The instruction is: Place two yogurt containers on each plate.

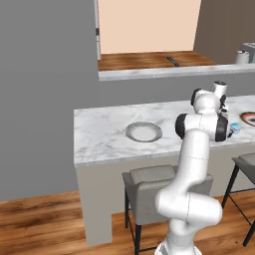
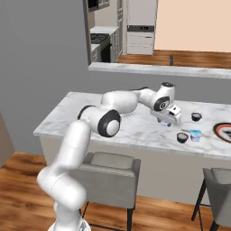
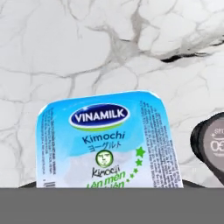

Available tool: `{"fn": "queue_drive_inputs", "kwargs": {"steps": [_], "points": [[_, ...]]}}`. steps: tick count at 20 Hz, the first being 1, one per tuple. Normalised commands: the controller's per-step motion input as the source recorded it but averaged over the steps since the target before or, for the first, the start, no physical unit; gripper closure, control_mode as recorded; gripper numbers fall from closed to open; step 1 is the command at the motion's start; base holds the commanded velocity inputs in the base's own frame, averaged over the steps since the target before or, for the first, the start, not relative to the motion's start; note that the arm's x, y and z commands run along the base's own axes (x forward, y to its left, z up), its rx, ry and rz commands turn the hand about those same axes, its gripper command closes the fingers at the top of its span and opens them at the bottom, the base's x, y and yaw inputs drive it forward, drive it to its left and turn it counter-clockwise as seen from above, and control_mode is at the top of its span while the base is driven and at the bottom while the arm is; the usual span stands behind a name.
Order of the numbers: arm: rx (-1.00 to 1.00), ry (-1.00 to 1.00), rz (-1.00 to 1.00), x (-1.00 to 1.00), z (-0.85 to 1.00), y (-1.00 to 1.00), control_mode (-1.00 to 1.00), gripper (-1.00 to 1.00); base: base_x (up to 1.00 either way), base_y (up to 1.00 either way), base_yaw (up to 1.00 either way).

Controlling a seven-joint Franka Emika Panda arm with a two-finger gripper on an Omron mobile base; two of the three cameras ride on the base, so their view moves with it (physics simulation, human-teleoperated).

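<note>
Blue yogurt cup (image 3: 105,140) sits right under the lens, gripper (image 2: 168,121) clamped on it, dark cup (image 3: 212,142) just right.

Even, flat rendered light, no clear source; marble counter (image 1: 104,134) bright w/ only faint shadows under things. Base views low-res, soft at edges. Hand view sharp up close, yogurt lid (image 3: 105,140) print legible, no glare

Blue yogurt cup (image 3: 105,142) on the counter (image 3: 87,48), dark cup (image 3: 213,142) beside.
</note>
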Motion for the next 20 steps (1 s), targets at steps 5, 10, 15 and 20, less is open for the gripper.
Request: {"fn": "queue_drive_inputs", "kwargs": {"steps": [5, 10, 15, 20], "points": [[-0.08, -0.08, 0.07, -0.58, 0.0, 0.86, -1.0, 1.0, 0.0, 0.0, 0.0], [0.0, -0.03, 0.12, -0.18, 0.14, 0.75, -1.0, 1.0, 0.0, 0.0, 0.0], [0.02, 0.02, 0.11, 0.09, 0.43, 0.32, -1.0, 1.0, 0.0, 0.0, 0.0], [0.03, 0.16, 0.08, 0.09, 0.39, 0.39, -1.0, 1.0, 0.0, 0.0, 0.0]]}}
